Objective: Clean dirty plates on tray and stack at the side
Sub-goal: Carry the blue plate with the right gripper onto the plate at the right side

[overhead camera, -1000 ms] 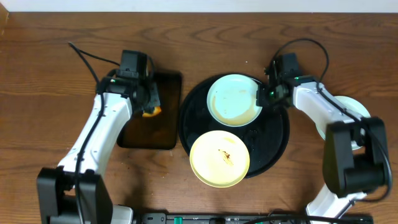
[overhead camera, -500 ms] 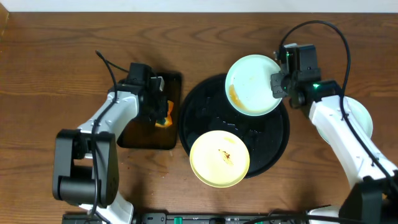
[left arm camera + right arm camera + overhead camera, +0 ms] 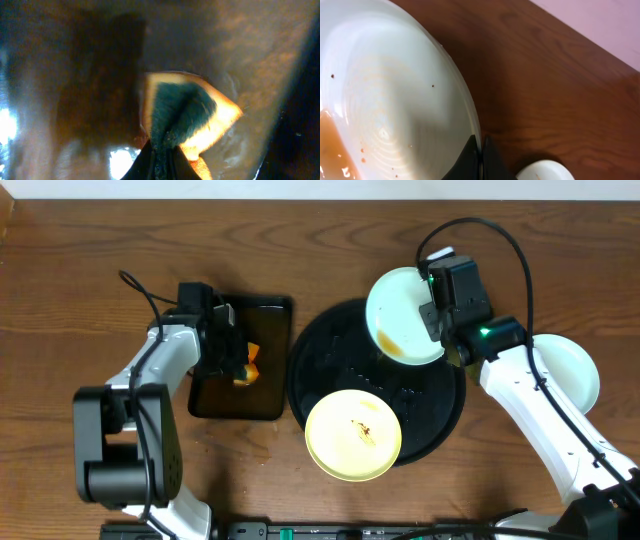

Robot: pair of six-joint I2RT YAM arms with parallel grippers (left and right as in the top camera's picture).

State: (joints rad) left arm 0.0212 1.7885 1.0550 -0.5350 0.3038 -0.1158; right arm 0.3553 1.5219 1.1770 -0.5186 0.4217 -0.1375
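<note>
My right gripper (image 3: 436,312) is shut on the rim of a pale blue plate (image 3: 402,315) and holds it tilted above the back of the round black tray (image 3: 440,415). Brown liquid pools at the plate's lower edge (image 3: 332,145). In the right wrist view the gripper (image 3: 481,155) pinches the plate (image 3: 395,100). A pale yellow plate (image 3: 353,434) with a brown smear lies on the tray's front. Another pale blue plate (image 3: 568,370) lies on the table at the right. My left gripper (image 3: 236,363) is shut on an orange sponge with a dark green pad (image 3: 182,112), gripper (image 3: 161,162), over the small tray.
A smaller black rectangular tray (image 3: 265,395) lies left of the round tray, under the sponge. The table is brown wood (image 3: 80,300). Cables arc above both arms near the back edge.
My right gripper has lifted the pale blue plate off the tray and tilted it, so brown liquid ran to its lower edge. My left gripper has moved down with the sponge.
</note>
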